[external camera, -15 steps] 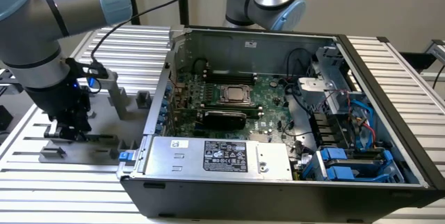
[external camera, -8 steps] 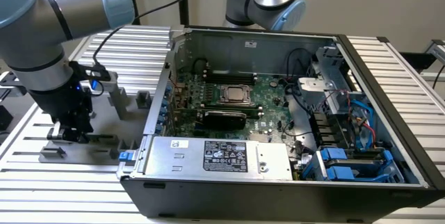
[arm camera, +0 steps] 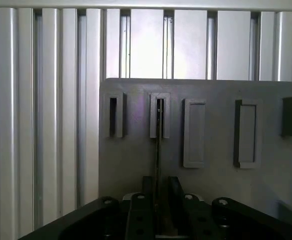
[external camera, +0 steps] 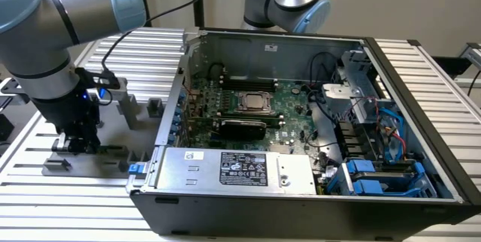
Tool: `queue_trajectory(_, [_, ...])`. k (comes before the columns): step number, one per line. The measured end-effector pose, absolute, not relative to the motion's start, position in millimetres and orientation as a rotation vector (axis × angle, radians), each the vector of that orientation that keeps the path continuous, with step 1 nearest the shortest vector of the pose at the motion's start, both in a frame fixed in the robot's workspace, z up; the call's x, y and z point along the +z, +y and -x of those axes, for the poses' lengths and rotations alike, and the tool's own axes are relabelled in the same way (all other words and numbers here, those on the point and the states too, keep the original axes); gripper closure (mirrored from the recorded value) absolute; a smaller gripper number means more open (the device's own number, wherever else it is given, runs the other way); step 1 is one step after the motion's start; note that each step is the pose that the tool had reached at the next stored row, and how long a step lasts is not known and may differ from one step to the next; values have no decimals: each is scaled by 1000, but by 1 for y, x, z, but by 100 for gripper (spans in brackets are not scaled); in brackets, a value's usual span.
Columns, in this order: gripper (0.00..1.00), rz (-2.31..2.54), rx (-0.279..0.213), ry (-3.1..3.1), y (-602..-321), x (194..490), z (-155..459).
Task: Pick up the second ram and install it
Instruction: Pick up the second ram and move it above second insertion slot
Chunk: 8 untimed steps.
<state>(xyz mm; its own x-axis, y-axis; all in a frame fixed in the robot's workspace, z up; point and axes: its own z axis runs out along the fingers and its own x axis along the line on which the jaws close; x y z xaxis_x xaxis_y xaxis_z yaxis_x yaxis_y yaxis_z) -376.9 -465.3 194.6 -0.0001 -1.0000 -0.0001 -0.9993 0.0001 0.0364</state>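
Second ram (arm camera: 158, 150) upright in grey holder slot (arm camera: 153, 115); end effector (arm camera: 159, 184) straddling it, grip cannot tell.

Arm (external camera: 45, 22), upper left of frame: grey, pale blue joint caps. Gripper (external camera: 75, 147): black. Table (external camera: 67, 208): silver, ribbed in parallel slats. Computer case (external camera: 301, 214): black outside, bare grey metal inside. Motherboard (external camera: 289, 104), centre: green. Drive caddies (external camera: 375, 177), lower right: blue. Power supply (external camera: 293, 171): silver, black label.

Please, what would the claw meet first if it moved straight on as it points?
Probably the second ram, standing edge-on in its grey holder directly ahead of the claw; depth is unclear.
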Motion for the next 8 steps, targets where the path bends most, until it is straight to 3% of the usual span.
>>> queue_trajectory(8, [75,-2200,-41,-2206,-465,194,377])
